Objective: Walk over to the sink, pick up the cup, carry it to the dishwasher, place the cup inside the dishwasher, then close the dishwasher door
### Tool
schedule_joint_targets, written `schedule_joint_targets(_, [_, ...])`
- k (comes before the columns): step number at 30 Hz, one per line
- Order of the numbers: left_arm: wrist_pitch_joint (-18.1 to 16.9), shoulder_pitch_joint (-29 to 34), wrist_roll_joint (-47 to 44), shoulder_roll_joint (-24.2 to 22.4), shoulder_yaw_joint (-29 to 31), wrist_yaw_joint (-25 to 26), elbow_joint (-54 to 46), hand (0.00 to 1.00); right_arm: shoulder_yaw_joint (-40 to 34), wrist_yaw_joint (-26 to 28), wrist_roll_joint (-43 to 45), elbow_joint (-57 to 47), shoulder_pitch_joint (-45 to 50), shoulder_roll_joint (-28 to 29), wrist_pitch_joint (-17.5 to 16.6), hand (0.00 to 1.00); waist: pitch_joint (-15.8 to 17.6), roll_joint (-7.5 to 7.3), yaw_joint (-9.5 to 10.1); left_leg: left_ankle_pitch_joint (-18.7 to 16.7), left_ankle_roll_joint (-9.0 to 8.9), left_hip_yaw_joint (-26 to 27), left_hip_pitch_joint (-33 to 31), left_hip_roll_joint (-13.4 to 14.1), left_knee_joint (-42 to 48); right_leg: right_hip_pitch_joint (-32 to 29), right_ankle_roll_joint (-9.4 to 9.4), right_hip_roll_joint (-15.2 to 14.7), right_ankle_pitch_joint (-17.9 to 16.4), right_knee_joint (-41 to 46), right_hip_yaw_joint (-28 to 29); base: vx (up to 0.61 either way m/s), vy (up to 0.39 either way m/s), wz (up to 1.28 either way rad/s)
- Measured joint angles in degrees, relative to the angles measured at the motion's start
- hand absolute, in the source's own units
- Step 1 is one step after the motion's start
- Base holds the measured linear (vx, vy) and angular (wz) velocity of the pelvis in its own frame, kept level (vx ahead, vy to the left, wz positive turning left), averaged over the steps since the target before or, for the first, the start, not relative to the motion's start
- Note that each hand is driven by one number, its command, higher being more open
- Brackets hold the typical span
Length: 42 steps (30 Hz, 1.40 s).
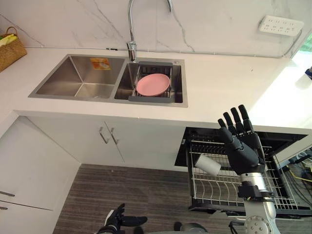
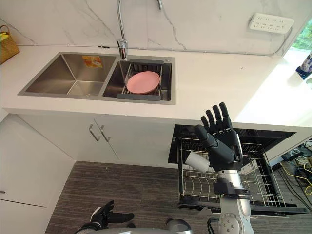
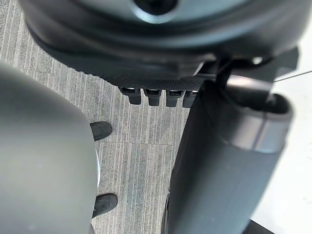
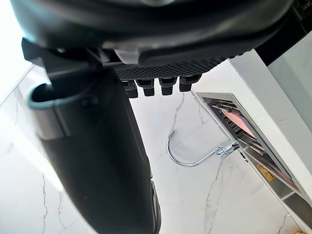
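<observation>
Left eye view shows the cup [image 1: 208,164] lying on its side in the wire rack [image 1: 214,191] of the open dishwasher [image 1: 278,137], at the rack's left end. It is white, smooth and cylindrical. Its right end is just short of the outline of the right hand [image 1: 245,148], and the two do not touch. That hand stands upright over the rack with its fingers straight and slightly spread, holding nothing. Hand and arm hide the middle of the rack, and the rack's front is in view near the bottom.

The dishwasher sits under the front edge of the worktop [image 1: 219,83], toward its right end. The left hand [image 1: 118,218] hangs low over the grey striped floor [image 1: 141,187], partly cut off. It is small and dark there, but its fingers seem loosely open.

The worktop is white and glossy, below a veined marble wall [image 1: 209,24]. A brushed-steel sink [image 1: 73,73] with two square basins is set in its left half. A curved chrome tap [image 1: 130,29] rises at the sink's back edge, its top cut off. In the right basin a round pink plate [image 1: 153,84] lies on a dark drainer. A woven basket [image 1: 9,48] at the worktop's left edge is half out of frame. A white socket strip [image 1: 281,24] is fixed to the wall.
</observation>
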Motion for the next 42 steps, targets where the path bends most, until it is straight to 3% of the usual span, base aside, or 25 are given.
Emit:
schedule_joint_targets(7, [0.0,0.0,-2.5,0.0,1.3,0.5,0.9,1.0,0.7,-0.1,-0.2,0.0,0.2,0.1,-0.3,1.0,0.0,0.03,-0.02,-1.0,-0.11,1.3,0.1,0.3,0.7,-0.2,0.0,0.3,-0.1,0.0,1.1,0.0,-0.001,-0.09])
schedule_joint_targets(10, [-0.3,0.1,-6.8,-1.4,6.7,2.0,2.8,1.0,2.2,-0.3,-0.5,-2.7,2.3,0.8,-1.1,1.0,0.1,0.46,0.29,-7.3,-0.19,2.1,-4.6,1.2,13.0,0.2,0.01,-0.1,-1.6,1.8,0.9,0.03,-0.02,0.03])
schedule_joint_targets(12, [-0.9,0.3,-9.2,-1.8,10.3,2.9,3.0,1.0,2.3,-0.3,-1.4,-5.2,3.6,1.5,-1.9,1.0,0.3,0.1,0.34,-9.0,-1.24,4.3,-8.8,1.6,22.7,0.8,-0.26,-1.3,-2.8,2.8,-0.4,0.02,-0.002,0.37])
schedule_joint_targets(13, [-1.5,0.5,-11.4,-2.2,13.7,3.5,2.9,1.0,2.4,-0.3,-1.5,-6.0,3.1,1.5,-2.6,1.0,1.2,-0.58,1.16,-10.8,-1.03,6.6,-12.2,2.6,29.9,2.0,-0.46,-2.3,-3.3,2.8,-0.6,0.01,0.024,0.19])
schedule_joint_targets(14, [-2.1,1.0,-13.6,-2.6,15.6,4.5,2.9,1.0,2.2,-0.5,-1.9,-6.0,1.9,1.4,-3.6,1.0,1.4,-0.12,2.0,-12.1,-0.57,7.2,-13.5,4.1,30.9,3.3,-0.51,-2.6,-4.2,2.6,-0.6,0.01,0.043,0.12])
schedule_joint_targets(18, [-3.5,3.3,-16.8,-3.3,20.1,5.5,2.5,1.0,2.3,-0.8,-3.3,-5.9,0.1,0.0,-6.0,1.0,1.4,-0.14,2.61,-10.3,-1.39,0.0,-17.2,5.4,22.1,5.2,1.81,-5.2,-7.0,2.8,-0.4,0.09,0.186,-0.06])
schedule_joint_targets(19, [-4.2,4.4,-17.3,-3.4,21.3,5.6,3.1,1.0,2.3,-0.7,-3.5,-5.6,-0.3,-0.2,-6.1,1.0,1.4,-0.18,3.17,-8.5,-2.89,-0.4,-18.0,5.6,23.0,5.2,2.86,-6.3,-7.7,2.5,1.1,0.33,0.499,-0.64])
schedule_joint_targets(20, [-4.4,5.5,-18.2,-3.5,21.7,5.6,4.7,1.0,2.3,-0.6,-3.5,-4.7,-1.0,-0.2,-6.1,1.0,1.2,-0.42,3.97,-7.8,-2.83,0.5,-18.8,4.5,26.1,5.3,3.87,-8.1,-8.4,2.1,2.9,0.29,0.439,-0.73])
schedule_joint_targets(21, [-4.5,5.9,-18.9,-3.8,22.6,5.5,5.1,1.0,2.4,-0.6,-3.5,-4.0,-1.3,0.2,-6.1,1.0,0.8,-0.45,4.34,-8.7,-1.26,1.5,-19.1,3.7,27.6,5.5,4.2,-9.1,-8.7,1.7,3.4,0.37,0.544,-0.53])
schedule_joint_targets(22, [-4.6,6.0,-19.3,-3.8,23.4,5.6,5.2,1.0,2.5,-0.7,-3.6,-2.8,-1.2,0.8,-6.2,1.0,0.1,-1.86,4.47,-11.6,0.66,2.7,-19.9,1.5,29.8,5.8,4.38,-11.8,-8.9,1.6,3.5,0.18,0.258,-0.19])
schedule_joint_targets(24, [-4.1,4.6,-16.5,-2.2,22.3,5.6,6.7,1.0,3.4,-1.3,-5.1,-1.1,-1.3,1.1,-6.0,1.0,-0.3,-2.48,4.4,-14.4,2.77,3.3,-20.2,-0.8,31.4,4.3,4.47,-13.9,-7.7,5.6,2.8,0.28,0.366,0.06])
schedule_joint_targets(26, [-3.3,4.2,-14.9,-2.0,22.2,5.6,7.4,1.0,4.0,-2.0,-6.0,-0.8,-1.3,1.7,-5.8,1.0,-0.4,-2.5,4.47,-14.8,3.8,3.9,-18.0,-1.7,29.6,1.6,4.09,-14.1,-6.2,12.7,3.0,0.37,0.304,-0.06])
schedule_joint_targets(27, [-2.7,4.2,-14.5,-1.9,22.4,5.6,8.1,1.0,4.9,-2.7,-6.2,-0.8,-1.4,1.8,-5.8,1.0,-0.4,-2.68,4.71,-14.8,4.72,4.8,-14.2,-2.4,26.4,-3.4,1.96,-14.1,-3.8,24.0,2.7,0.32,0.193,-0.26])
schedule_joint_targets(28, [-2.5,4.4,-14.3,-1.7,22.3,5.6,8.6,1.0,5.0,-2.9,-6.7,-0.8,-1.4,1.8,-5.8,1.0,-0.4,-2.76,4.76,-14.8,4.88,5.3,-12.3,-2.6,24.8,-5.2,1.25,-14.2,-3.2,29.0,2.4,0.33,0.149,-0.35])
schedule_joint_targets(30, [-1.8,5.8,-12.3,-1.1,19.7,5.7,8.5,1.0,5.2,-4.3,-8.2,-0.8,-1.5,1.6,-6.0,1.0,-0.5,-2.41,4.59,-14.7,4.97,6.7,-5.0,-2.7,18.8,-10.7,0.57,-12.2,-4.6,40.0,-2.0,0.33,0.105,-0.39])
schedule_joint_targets(31, [-1.6,6.0,-12.3,-0.9,19.3,5.8,8.3,1.0,5.1,-4.7,-8.2,-0.8,-1.7,1.5,-6.0,1.0,-0.6,-2.41,4.56,-14.6,4.96,7.1,-3.7,-2.4,17.8,-12.0,0.69,-11.1,-5.5,40.0,-3.3,0.41,0.062,-0.4])
schedule_joint_targets(33, [-0.7,6.1,-12.3,-0.5,18.9,6.3,7.2,1.0,5.0,-5.5,-8.2,-0.7,-2.6,1.5,-6.1,1.0,-0.8,-2.36,4.1,-14.7,4.81,8.1,-1.9,-0.9,16.0,-15.7,0.61,-8.0,-7.6,35.6,-8.9,0.35,-0.016,-0.28])
schedule_joint_targets(34, [-0.5,5.8,-12.3,-0.5,18.6,6.6,6.3,1.0,5.0,-5.8,-8.2,-0.5,-3.6,1.5,-6.1,1.0,-0.8,-2.37,3.77,-15.1,4.06,8.8,-1.4,0.1,16.1,-17.3,0.25,-6.0,-7.5,28.6,-12.5,0.34,-0.069,-0.42])
schedule_joint_targets(35, [-0.1,5.7,-12.3,-0.2,18.3,6.5,6.0,1.0,5.3,-5.9,-8.1,-0.2,-4.6,1.5,-6.1,1.0,-1.2,-3.04,3.78,-16.1,2.45,9.9,-0.6,0.3,17.0,-17.3,-2.46,-3.9,-2.2,17.3,-15.2,0.34,-0.07,-0.51])
schedule_joint_targets(36, [0.0,5.7,-12.2,0.3,18.3,6.5,6.2,1.0,5.8,-6.0,-8.1,0.0,-5.0,1.4,-6.2,1.0,-1.6,-3.73,3.67,-16.7,1.53,10.2,0.0,-0.2,17.9,-17.1,-2.27,-3.0,3.0,13.5,-14.9,0.37,-0.055,-0.54])
schedule_joint_targets(37, [0.4,5.4,-12.1,-0.2,18.3,6.9,6.3,1.0,6.1,-5.9,-8.0,1.7,-5.5,0.2,-6.5,1.0,-2.0,-2.13,3.33,-17.3,0.94,10.1,0.0,2.0,21.9,-13.5,-3.87,-1.3,4.3,10.3,-14.8,0.37,-0.061,-0.72])
schedule_joint_targets(38, [-0.3,5.8,-12.1,-0.8,18.4,6.7,6.0,1.0,6.8,-5.9,-8.0,2.5,-5.7,-0.5,-6.5,1.0,-2.2,-2.03,4.37,-17.9,0.32,9.9,-0.3,3.0,23.7,-10.7,-3.72,-0.3,5.6,6.2,-13.3,0.33,-0.072,-0.74])
schedule_joint_targets(39, [-0.7,5.9,-11.8,-1.0,18.2,6.7,6.0,1.0,6.9,-5.9,-8.0,2.5,-5.7,-0.9,-6.6,1.0,-2.4,-1.66,4.44,-18.1,0.03,9.7,0.3,3.1,21.6,-9.6,-3.44,0.2,5.9,4.6,-12.6,0.24,-0.076,-0.78])
schedule_joint_targets(41, [-1.4,5.5,-10.3,-2.1,17.2,6.7,4.8,1.0,6.0,-5.8,-8.1,3.0,-7.3,-2.3,-6.7,1.0,-2.4,0.59,4.37,-15.9,-0.9,9.3,1.9,4.1,13.9,-8.1,-3.03,2.5,6.5,2.1,-11.0,0.16,0.01,-0.53])
schedule_joint_targets(42, [-1.8,3.4,-6.0,-2.0,14.5,8.1,4.7,1.0,4.4,-5.8,-8.1,6.1,-9.0,-3.8,-6.8,1.0,2.6,2.15,4.81,-13.8,-0.7,8.8,4.6,3.4,9.9,-1.1,-1.71,2.9,13.7,-12.4,-11.4,0.07,0.036,-0.25])
